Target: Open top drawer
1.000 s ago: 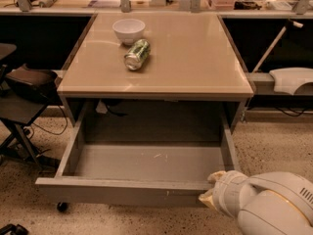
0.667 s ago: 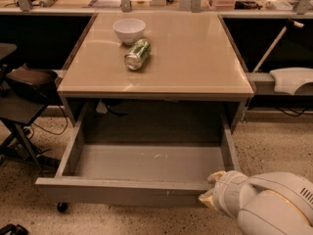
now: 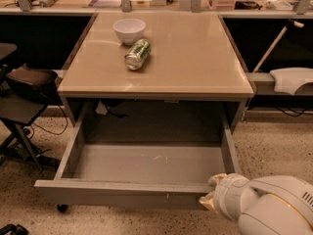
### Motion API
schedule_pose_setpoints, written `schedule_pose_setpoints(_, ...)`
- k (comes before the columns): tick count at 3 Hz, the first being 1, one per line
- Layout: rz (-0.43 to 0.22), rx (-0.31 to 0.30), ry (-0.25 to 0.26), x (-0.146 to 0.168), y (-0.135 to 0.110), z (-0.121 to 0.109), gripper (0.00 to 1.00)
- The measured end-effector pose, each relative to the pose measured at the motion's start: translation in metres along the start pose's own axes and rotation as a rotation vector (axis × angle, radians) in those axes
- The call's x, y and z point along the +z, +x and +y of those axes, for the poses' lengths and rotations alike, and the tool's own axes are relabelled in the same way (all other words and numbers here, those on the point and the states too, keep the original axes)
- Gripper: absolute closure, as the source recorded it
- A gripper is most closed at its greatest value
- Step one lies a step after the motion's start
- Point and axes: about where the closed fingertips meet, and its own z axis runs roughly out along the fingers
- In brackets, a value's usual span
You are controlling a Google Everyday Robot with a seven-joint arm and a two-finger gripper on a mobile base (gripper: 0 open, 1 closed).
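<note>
The top drawer [image 3: 146, 163] is a wide grey box pulled far out from under the beige table top [image 3: 195, 58]. Its inside is a plain grey floor, bare except for a small whitish mark near the middle. Its front panel [image 3: 117, 194] faces toward me. My gripper [image 3: 214, 192] sits at the right end of the drawer's front rim, touching it, with the white arm housing [image 3: 274, 207] behind it at the lower right.
A white bowl [image 3: 129, 30] and a green can [image 3: 137, 54] lying on its side sit on the table top. A dark chair [image 3: 24, 89] stands at the left. A white object [image 3: 293, 80] lies on a ledge at the right. Speckled floor surrounds the table.
</note>
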Motion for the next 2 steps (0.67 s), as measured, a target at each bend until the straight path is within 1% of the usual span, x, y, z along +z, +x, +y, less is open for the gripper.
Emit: schedule_pose_setpoints(2,0.006,0.005,0.001,-0.0033,0.0035,0.0041,1.00)
